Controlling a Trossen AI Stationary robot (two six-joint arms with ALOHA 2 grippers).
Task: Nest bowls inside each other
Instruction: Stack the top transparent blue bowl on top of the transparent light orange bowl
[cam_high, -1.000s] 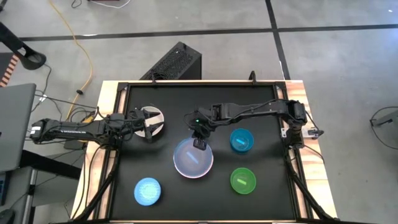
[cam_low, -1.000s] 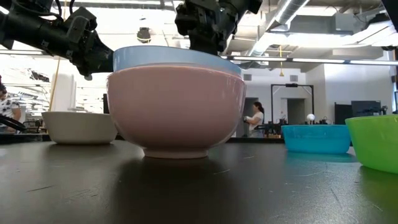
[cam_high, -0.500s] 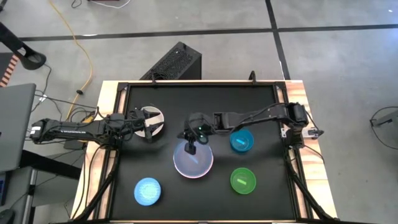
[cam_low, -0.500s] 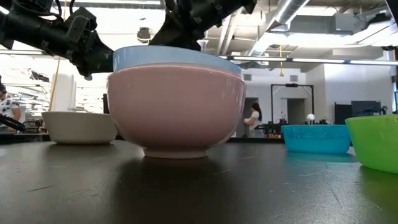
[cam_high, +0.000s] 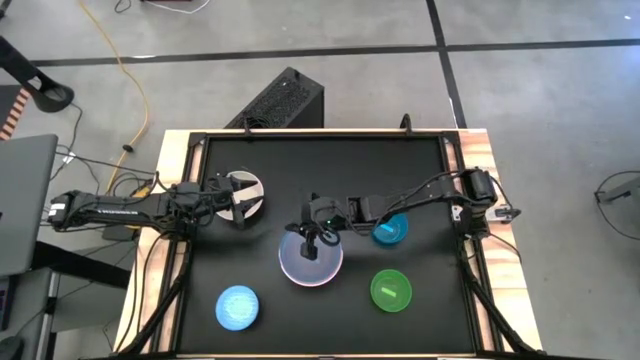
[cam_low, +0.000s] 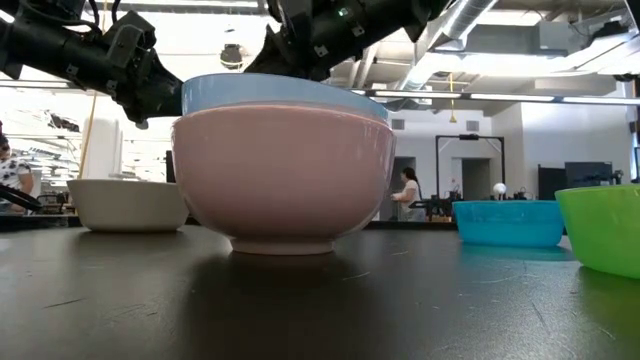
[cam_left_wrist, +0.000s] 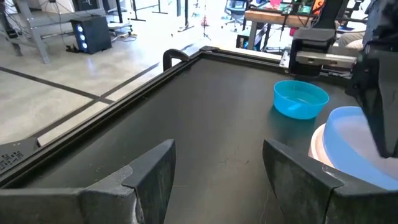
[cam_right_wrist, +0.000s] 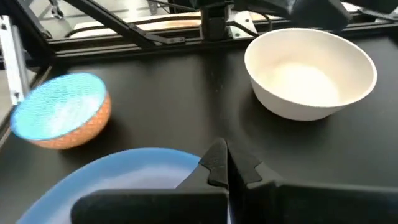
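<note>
Right hand (cam_high: 310, 245) moved down over blue bowl (cam_high: 310, 258), fingers pressed together; blue bowl nested in pink bowl (cam_low: 285, 175).

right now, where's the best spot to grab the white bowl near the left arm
Probably the rim of the white bowl, one finger inside and one outside, coming straight down from above. It stands upright, mouth up and empty, with a thin open edge, and the left gripper, jaws open, is right over it.
</note>
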